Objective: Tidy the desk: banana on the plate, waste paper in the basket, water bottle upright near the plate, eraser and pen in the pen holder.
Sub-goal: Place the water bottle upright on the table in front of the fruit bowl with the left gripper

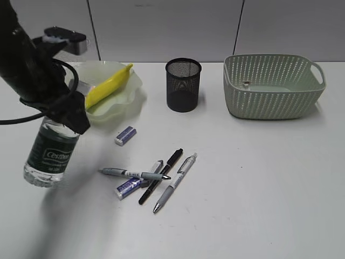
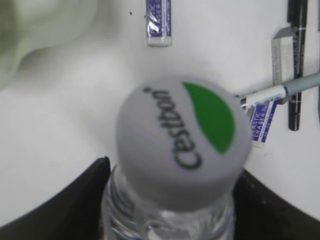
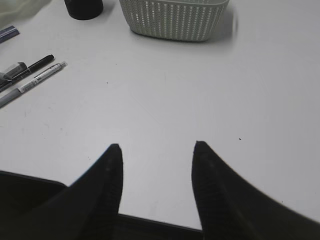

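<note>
We've got the left gripper (image 1: 64,116) clamped on the water bottle (image 1: 49,154) neck, at plate's (image 1: 126,102) 7 o'clock; part-full, slick, squashy body, so stay w/ stiff neck.

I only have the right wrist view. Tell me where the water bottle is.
Observer: The small clear plastic water bottle with the dark green label is held tilted over the left of the white desk, just in front of the pale green ruffled plate.
Operator: Report what holds it.
Observer: The left pincer has a black finger on each side of the bottle below its cap.
Operator: Now give me the banana.
Observer: The yellow banana already lies on that plate.
</note>
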Robot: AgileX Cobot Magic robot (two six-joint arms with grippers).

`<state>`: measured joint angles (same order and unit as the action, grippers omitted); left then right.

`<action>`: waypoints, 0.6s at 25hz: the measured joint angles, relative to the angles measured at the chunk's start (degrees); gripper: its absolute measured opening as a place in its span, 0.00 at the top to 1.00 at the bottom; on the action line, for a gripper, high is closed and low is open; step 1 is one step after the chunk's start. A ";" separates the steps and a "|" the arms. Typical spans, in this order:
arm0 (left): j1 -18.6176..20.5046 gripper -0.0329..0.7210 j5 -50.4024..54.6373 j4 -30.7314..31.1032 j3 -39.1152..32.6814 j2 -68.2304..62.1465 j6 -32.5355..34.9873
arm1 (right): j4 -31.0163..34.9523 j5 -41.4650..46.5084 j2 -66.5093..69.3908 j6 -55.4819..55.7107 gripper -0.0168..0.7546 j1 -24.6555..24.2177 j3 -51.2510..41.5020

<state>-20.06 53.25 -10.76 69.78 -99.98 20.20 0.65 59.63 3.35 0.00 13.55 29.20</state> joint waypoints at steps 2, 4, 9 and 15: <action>0.00 0.31 -1.34 -0.07 -1.42 4.00 0.00 | 0.00 0.00 0.00 0.00 0.50 0.00 0.00; 0.00 0.31 -5.33 -0.86 -4.56 7.91 0.00 | 0.00 0.00 0.00 0.00 0.50 0.00 0.00; 0.00 0.31 -24.08 -4.73 -18.14 18.51 0.00 | 0.00 0.00 0.00 0.00 0.50 0.00 0.00; -0.89 0.31 -54.13 -14.13 -36.57 25.33 -0.06 | 0.00 0.00 0.00 0.00 0.50 0.00 0.00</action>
<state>-20.96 -0.88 -24.88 33.21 -74.64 20.14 0.65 59.63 3.35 0.00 13.55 29.20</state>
